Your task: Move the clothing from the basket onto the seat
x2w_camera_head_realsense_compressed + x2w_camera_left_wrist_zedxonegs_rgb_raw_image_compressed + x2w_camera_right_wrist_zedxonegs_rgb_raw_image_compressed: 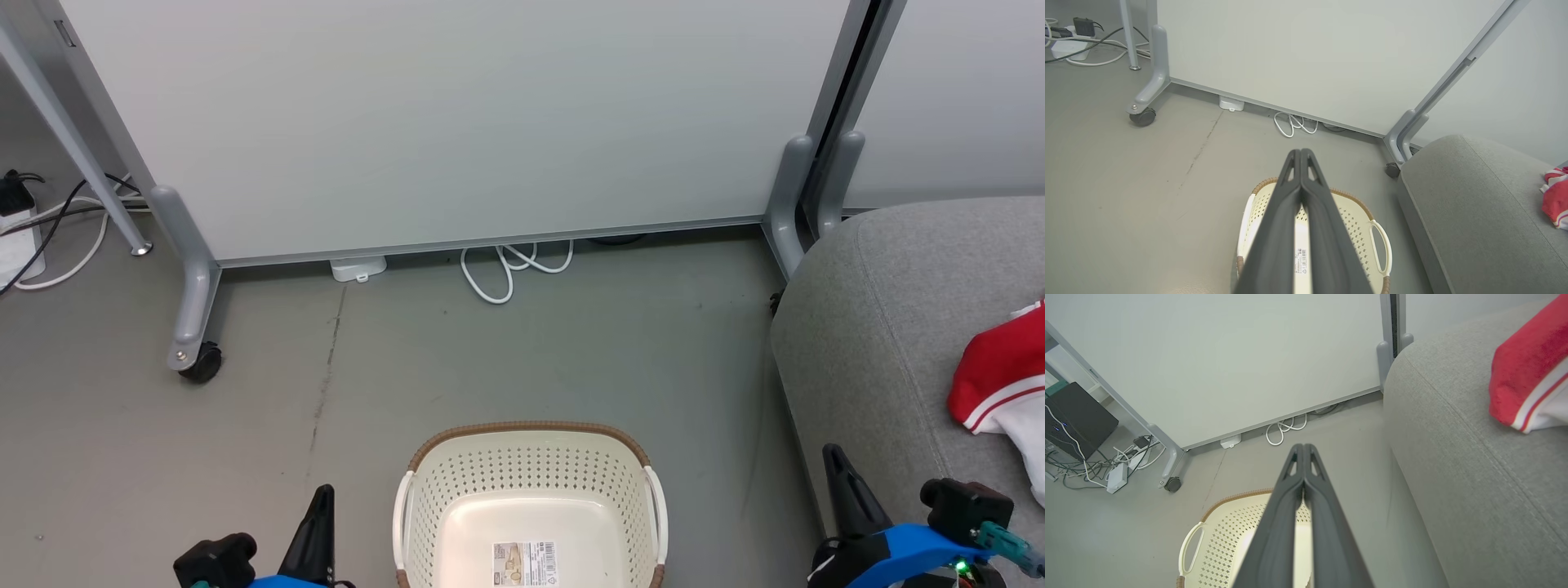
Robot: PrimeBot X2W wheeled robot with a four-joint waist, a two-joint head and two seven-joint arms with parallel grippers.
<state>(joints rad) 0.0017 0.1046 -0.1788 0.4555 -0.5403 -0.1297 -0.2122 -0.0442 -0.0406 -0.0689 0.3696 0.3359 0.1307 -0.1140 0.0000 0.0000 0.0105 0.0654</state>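
The cream perforated basket (531,498) stands on the floor at the bottom middle, with just a paper label on its bottom. Red clothing (1000,376) with white trim lies on the grey seat (882,327) at the right edge. My left gripper (320,498) is shut and holds nothing, to the left of the basket. My right gripper (834,457) is shut and holds nothing, over the seat's front edge. In the left wrist view the shut fingers (1300,153) point over the basket (1355,228). In the right wrist view the shut gripper (1300,447) is to the right of the basket (1224,539), with the clothing (1523,371) on the seat (1461,465).
A pale partition panel (457,122) on grey wheeled feet (192,327) stands behind the basket. A white cable loop (510,269) lies under its lower edge. More cables and a power strip (16,237) sit at the far left.
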